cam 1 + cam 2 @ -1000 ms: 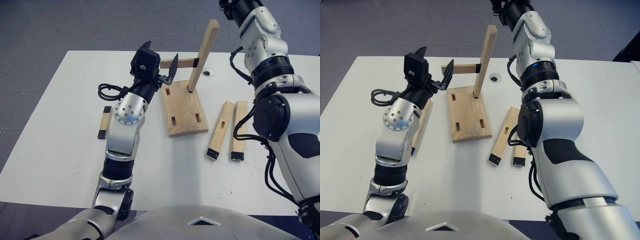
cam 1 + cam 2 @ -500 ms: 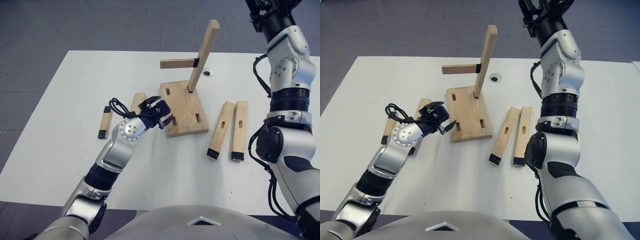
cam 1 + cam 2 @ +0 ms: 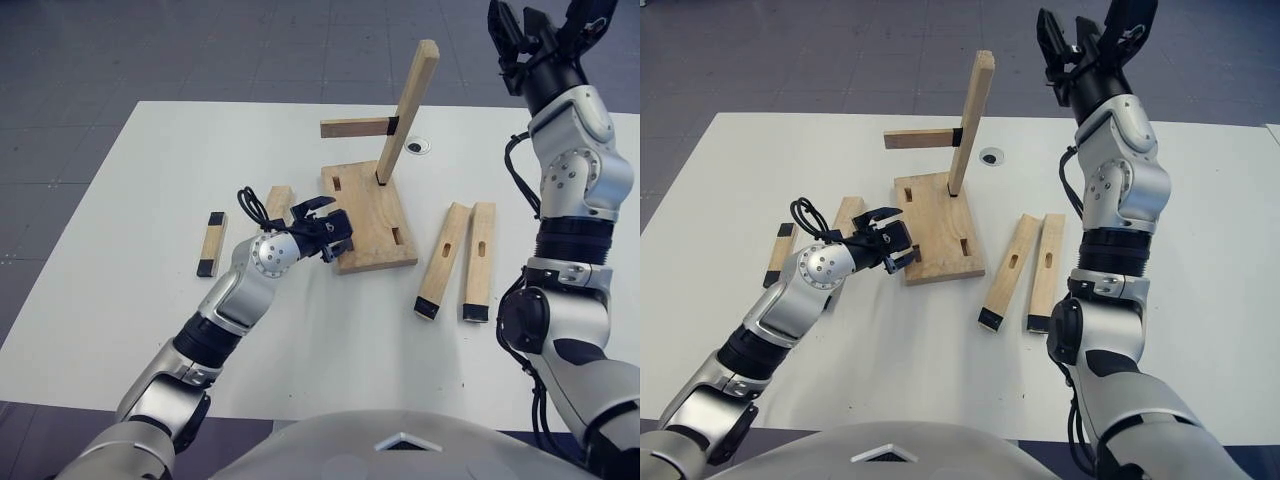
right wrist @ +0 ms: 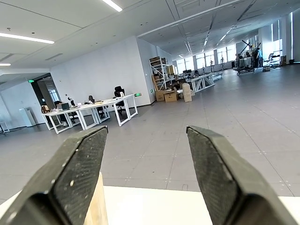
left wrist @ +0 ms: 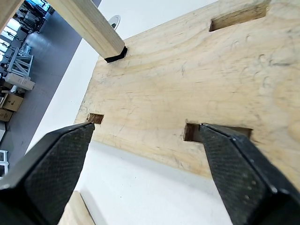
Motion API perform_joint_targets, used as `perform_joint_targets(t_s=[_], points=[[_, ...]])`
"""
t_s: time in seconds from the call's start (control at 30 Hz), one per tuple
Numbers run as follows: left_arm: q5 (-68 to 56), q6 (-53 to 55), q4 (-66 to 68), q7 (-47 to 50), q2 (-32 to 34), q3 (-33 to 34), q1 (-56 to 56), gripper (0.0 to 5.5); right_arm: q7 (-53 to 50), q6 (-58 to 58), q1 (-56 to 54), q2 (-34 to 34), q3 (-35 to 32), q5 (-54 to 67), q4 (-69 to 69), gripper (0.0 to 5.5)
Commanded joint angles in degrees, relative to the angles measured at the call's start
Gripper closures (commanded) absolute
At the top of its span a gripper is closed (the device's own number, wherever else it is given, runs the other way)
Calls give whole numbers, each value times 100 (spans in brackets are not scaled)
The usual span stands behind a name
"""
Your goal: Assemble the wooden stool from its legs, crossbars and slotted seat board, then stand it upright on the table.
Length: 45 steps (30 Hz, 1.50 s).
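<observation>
Watching from the head views, the seat board (image 3: 368, 215) is lying flat near the middle of the white worktop (image 3: 150, 170), slots facing up. An upright leg (image 3: 408, 105) is standing in its far right slot, leaning a little to the right. A crossbar (image 3: 352, 127) is sticking out of that leg to the left, level and clear of the board. Right of the board, a loose leg (image 3: 442, 255) and a second leg (image 3: 478, 258) are lying side by side, black ends toward the robot. Left of the board a short bar (image 3: 210, 243) is lying alone, and a wood piece (image 3: 277, 200) is lying between it and the board, partly hidden by the left arm. The left gripper (image 3: 325, 228) is hanging at the board's near left corner, jaws spread and holding nothing. The right gripper (image 3: 545, 35) is hanging high over the worktop, short of its far edge, apart from the upright leg, jaws wide and empty.

In the left wrist view the board is lying close below. The fingers (image 5: 56, 164) are standing well apart over its edge, one overlapping a slot (image 5: 220, 132). Whether they are touching the wood I cannot tell.

In the right wrist view the gripper is gaping with nothing between its pads, facing a hall with desks (image 4: 93, 115)
</observation>
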Motion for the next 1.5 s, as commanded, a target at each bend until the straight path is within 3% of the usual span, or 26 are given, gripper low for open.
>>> perform_joint_targets(t_s=[0.03,0.23,0.5,0.73,0.87,0.97,1.17,1.5], points=[[222,41,57,-625,366,-408,145,135,-82,140,94,1,12,74,-159,239],[361,-126,-84,-1714,883,-945,155,135,-152,162,146,50,16,126,-248,239],[171,-53,-513,-1932,1346,-398,338,135,-190,263,19,93,95,231,-442,239],[-333,-54,-743,-1350,655,377,17,135,-163,292,-1009,306,149,519,-112,239],[-1365,109,-1202,-876,-134,1448,-162,135,137,-203,-1994,318,133,467,1212,239],[-1721,241,-1345,-591,-383,1857,-230,135,459,-641,-2677,352,154,324,2589,239],[-1595,254,-1242,-153,-376,1805,-95,135,907,-873,-3033,459,491,-155,4105,239],[-1555,241,-1229,121,-472,1516,216,135,1000,-1037,-3079,542,334,-161,4007,239]])
